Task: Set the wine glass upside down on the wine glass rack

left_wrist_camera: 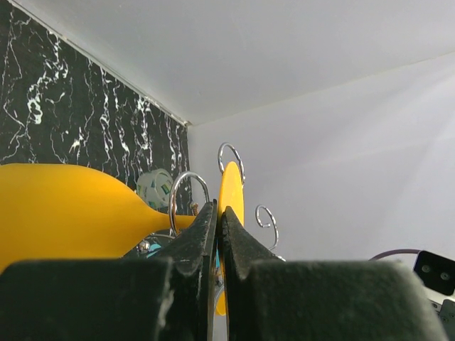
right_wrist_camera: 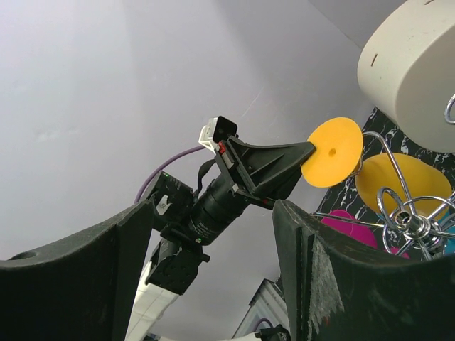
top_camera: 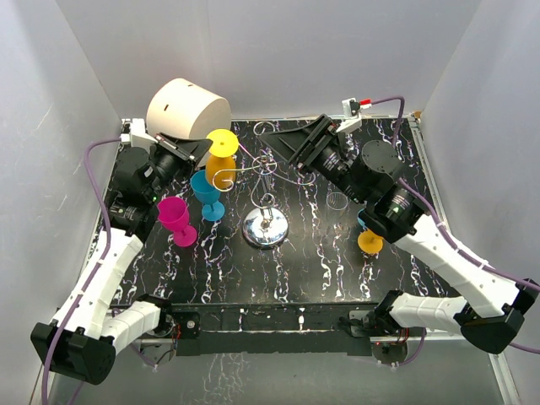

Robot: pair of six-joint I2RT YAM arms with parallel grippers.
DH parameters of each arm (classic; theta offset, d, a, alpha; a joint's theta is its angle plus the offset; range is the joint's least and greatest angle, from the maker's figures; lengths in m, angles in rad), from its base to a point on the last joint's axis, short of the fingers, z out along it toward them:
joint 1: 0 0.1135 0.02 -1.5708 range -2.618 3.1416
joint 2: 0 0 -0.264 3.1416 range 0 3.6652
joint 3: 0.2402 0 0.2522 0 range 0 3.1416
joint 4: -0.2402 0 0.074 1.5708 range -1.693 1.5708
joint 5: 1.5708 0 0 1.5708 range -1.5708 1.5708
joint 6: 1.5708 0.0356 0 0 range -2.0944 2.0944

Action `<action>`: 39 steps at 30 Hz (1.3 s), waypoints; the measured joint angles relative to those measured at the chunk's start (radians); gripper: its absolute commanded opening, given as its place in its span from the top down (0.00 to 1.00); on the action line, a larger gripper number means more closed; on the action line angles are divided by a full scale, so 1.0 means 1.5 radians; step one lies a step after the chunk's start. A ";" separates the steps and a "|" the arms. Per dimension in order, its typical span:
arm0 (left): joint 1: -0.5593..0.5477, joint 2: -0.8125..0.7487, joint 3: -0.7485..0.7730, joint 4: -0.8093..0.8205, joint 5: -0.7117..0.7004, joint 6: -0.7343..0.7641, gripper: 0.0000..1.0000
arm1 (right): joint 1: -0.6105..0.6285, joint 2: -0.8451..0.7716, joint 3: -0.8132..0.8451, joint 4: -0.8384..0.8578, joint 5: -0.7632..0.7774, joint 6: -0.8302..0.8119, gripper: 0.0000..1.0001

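- Nearest us, a pink glass (top_camera: 175,219) on the left and an orange glass (top_camera: 369,240) on the right sit on the marbled table (top_camera: 295,270), apart from the action.
- The wine glass rack (top_camera: 265,228) stands mid-table on its chrome base. A blue glass (top_camera: 207,192) is just beside its left arms, and we think a swing of the held bowl could knock it.
- The left gripper (left_wrist_camera: 219,209) is clamped on the foot of the yellow wine glass (top_camera: 221,160), foot up and bowl down, at a curled arm on the rack's left. We cannot tell whether the stem sits inside the curl. Let go too soon, the glass would likely fall onto the blue one.
- A sideways push on the wire might tip the rack.
- The right gripper (right_wrist_camera: 213,213) hangs empty behind the rack, jaws apart. Crowding in could snag a wire.
- Farthest, a cream cylinder (top_camera: 187,110) sits close behind the left wrist, where a retreat might bump it.
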 measured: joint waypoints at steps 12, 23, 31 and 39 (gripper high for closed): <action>0.000 0.001 -0.003 -0.022 0.037 0.015 1.00 | 0.000 -0.019 -0.005 -0.017 0.030 -0.008 0.34; -0.001 0.005 -0.007 -0.009 0.053 -0.003 0.94 | 0.000 -0.025 -0.005 -0.019 0.044 -0.010 0.34; -0.001 0.005 -0.024 -0.012 0.057 -0.015 0.83 | 0.000 -0.025 -0.005 -0.021 0.051 -0.011 0.34; -0.001 0.005 -0.032 -0.033 0.054 -0.019 0.67 | 0.000 -0.025 -0.005 -0.036 0.052 -0.011 0.34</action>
